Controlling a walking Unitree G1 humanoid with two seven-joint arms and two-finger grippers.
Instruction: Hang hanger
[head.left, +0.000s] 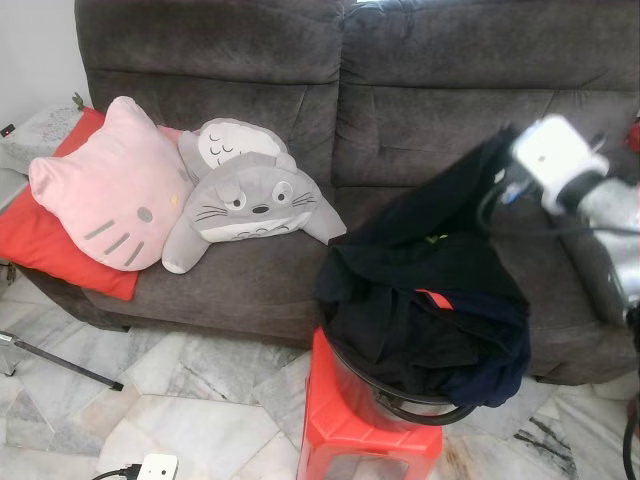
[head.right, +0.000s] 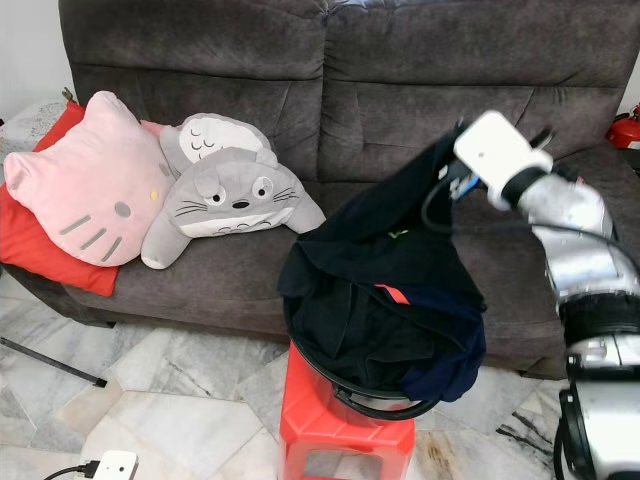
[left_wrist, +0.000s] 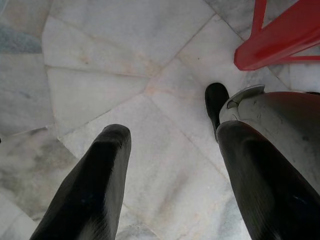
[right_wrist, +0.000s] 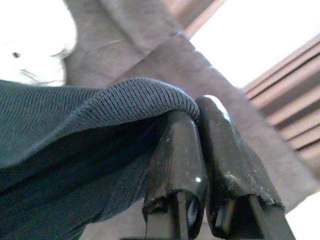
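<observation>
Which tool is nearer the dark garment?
Right. The right tool is pinching the dark garment above the basket; the left tool hangs open over the floor.

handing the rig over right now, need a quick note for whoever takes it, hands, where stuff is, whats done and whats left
Right hand: shut on the dark garment, pinching a fold of its edge and holding it raised over the basket.
Left hand: open, hanging idle over the marble floor.
Things: the garment's lower part lies in the basket, which sits on the red stool in front of the grey sofa. No hanger can be made out.
Done: garment gripped and partly lifted out.
Left: pull it clear of the basket, find the hanger, hang it.
</observation>
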